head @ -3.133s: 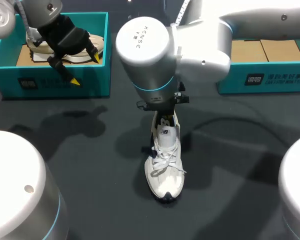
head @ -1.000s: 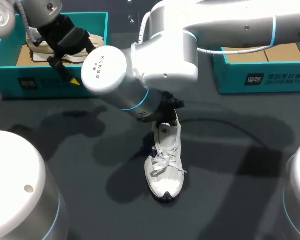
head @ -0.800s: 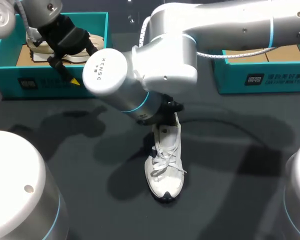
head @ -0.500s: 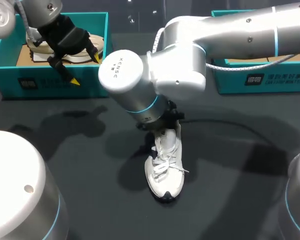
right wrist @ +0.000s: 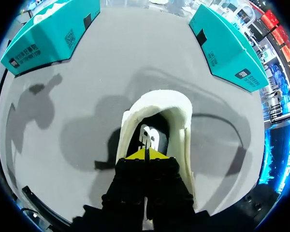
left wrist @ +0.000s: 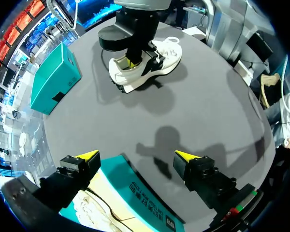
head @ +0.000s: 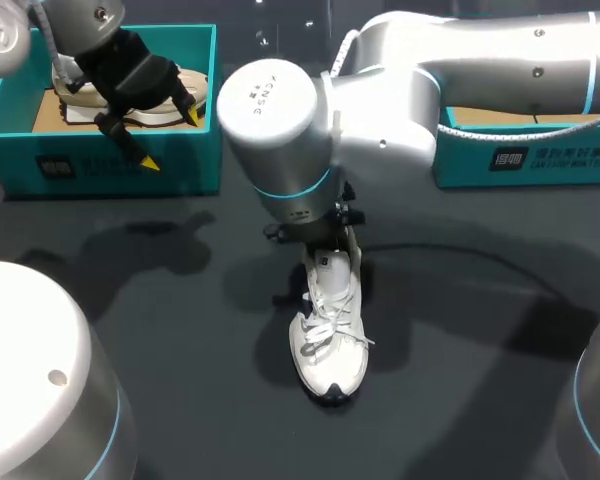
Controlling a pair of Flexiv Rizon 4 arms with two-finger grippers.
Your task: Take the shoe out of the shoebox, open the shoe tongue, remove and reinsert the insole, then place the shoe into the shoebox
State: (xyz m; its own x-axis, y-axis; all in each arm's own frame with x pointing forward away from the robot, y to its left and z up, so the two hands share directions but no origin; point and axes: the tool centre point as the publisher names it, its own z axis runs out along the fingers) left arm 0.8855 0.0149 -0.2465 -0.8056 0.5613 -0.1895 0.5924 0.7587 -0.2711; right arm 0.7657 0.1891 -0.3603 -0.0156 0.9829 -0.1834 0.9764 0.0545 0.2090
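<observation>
A white laced shoe (head: 327, 325) stands on the dark table with its toe toward the near edge. My right arm (head: 280, 125) hangs over its heel and hides the fingers from above. In the right wrist view my right gripper (right wrist: 146, 154) is shut, its yellow tips pressed together inside the shoe's padded collar (right wrist: 157, 102), just at the insole. Whether it pinches the insole I cannot tell. My left gripper (head: 172, 140) stays open above the left teal shoebox (head: 110, 165), nothing between its fingers. The shoe (left wrist: 147, 62) lies to the right of the left gripper (left wrist: 137, 155).
A second pale shoe (head: 150, 100) lies in the left shoebox under my left arm. Another teal shoebox (head: 525, 160) with a cardboard liner stands at the back right. Both boxes (right wrist: 53, 36) (right wrist: 227, 46) lie beyond the shoe in the right wrist view.
My right arm's wrist has swung from the left of the shoe back to right above its heel. The shoe has barely shifted. The left arm has kept still.
</observation>
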